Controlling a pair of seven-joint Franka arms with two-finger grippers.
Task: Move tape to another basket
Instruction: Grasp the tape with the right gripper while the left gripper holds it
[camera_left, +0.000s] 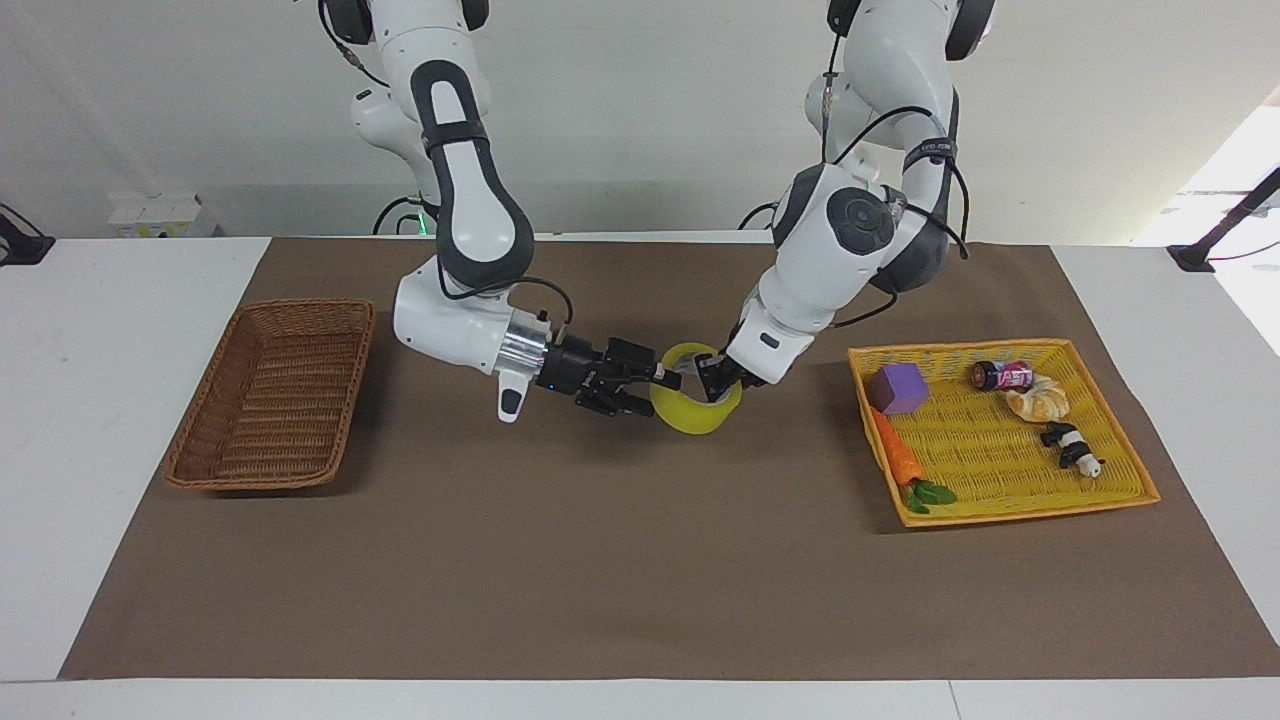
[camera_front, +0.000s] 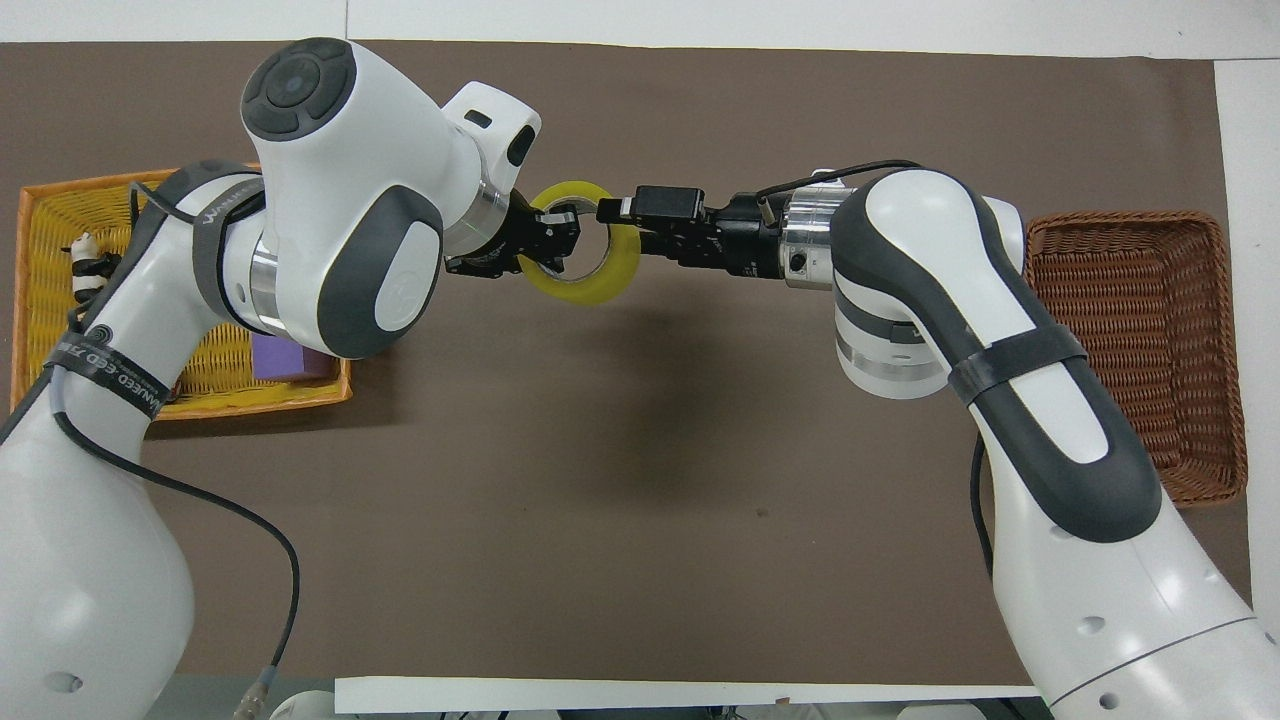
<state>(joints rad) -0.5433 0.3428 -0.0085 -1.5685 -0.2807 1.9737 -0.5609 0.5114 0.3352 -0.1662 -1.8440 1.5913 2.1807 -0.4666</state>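
The tape, a yellow roll, hangs tilted over the middle of the brown mat. My left gripper is shut on its wall on the side toward the yellow basket; the grip also shows in the overhead view. My right gripper is open and level, with its fingers either side of the tape's wall on the side toward the brown basket. In the overhead view one finger of the right gripper lies over the roll's hole. The dark brown wicker basket sits empty at the right arm's end of the table.
A yellow-orange tray basket sits at the left arm's end. It holds a purple cube, a carrot, a small can, a bread piece and a panda toy. A brown mat covers the table.
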